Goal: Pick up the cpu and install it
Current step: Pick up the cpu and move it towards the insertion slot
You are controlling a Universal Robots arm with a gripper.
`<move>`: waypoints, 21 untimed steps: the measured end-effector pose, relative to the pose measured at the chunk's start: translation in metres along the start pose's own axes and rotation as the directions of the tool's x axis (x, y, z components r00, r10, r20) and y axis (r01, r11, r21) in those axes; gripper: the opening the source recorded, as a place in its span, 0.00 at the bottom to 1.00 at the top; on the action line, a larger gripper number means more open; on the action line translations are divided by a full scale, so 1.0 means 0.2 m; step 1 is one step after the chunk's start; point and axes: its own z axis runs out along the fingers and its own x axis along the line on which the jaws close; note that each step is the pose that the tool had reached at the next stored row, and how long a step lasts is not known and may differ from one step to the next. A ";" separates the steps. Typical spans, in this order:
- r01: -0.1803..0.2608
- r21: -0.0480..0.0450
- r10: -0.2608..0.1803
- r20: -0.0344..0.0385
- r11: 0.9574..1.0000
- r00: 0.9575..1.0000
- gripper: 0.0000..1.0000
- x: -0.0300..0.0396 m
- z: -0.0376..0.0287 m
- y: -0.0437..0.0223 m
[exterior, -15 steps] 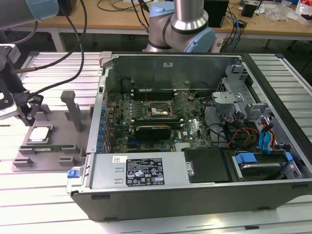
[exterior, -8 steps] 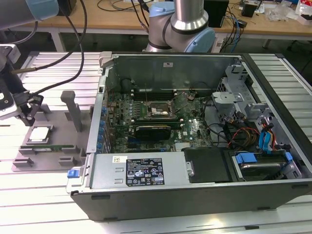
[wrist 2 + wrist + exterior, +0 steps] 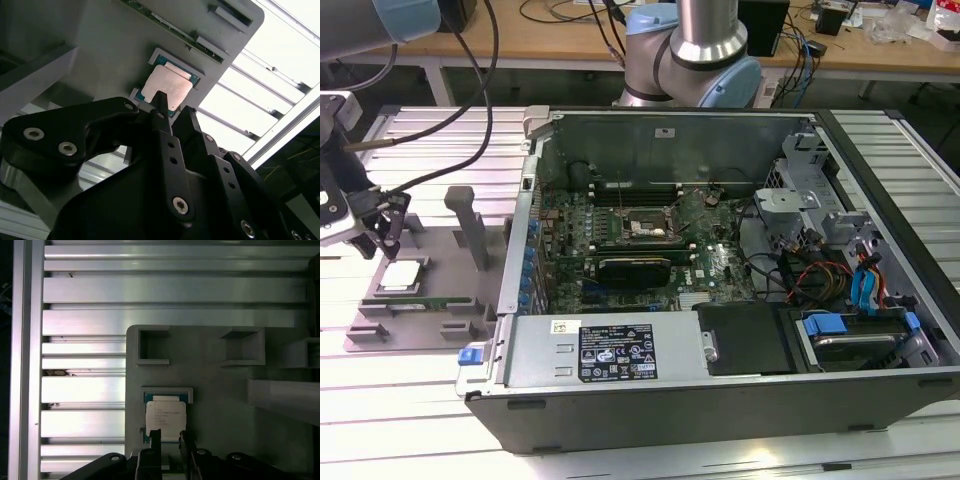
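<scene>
A grey plastic fixture plate [image 3: 440,335] lies on a ribbed aluminium table top [image 3: 410,420], towards the exterior view's left. The cpu [image 3: 400,275], a small flat square chip with a silver-grey metal top plate, sits flat in a shallow framed recess of this plate, metal side up. In both wrist views the cpu [image 3: 167,85] [image 3: 165,415] has its edges square with the recess walls. It is close to square, so no long axis can be told.

The black two-fingered gripper [image 3: 380,235] hangs just above the cpu, at the edge of the chip. In the first wrist view its fingertips [image 3: 154,437] stand a narrow gap apart, narrower than the chip. It holds nothing, and nothing lies between it and the chip. Whether the tips touch the metal top cannot be told.

On the same plate, a long narrow green memory stick [image 3: 420,303] lies on edge in a slot just beside the cpu, on the side nearer the exterior camera. A grey upright post [image 3: 470,225] stands to the exterior view's right of the chip. Empty three-sided brackets stand up from the plate near the recess.

Just beside the plate, to the exterior view's right, a grey metal computer case [image 3: 720,400] lies open on its side. Inside it is a green motherboard [image 3: 710,265] with a square processor socket [image 3: 648,230] and a black rectangular graphics card [image 3: 635,268].
</scene>
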 end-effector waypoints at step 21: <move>0.000 0.000 0.000 -0.002 1.000 1.000 0.50 -0.010 0.126 0.017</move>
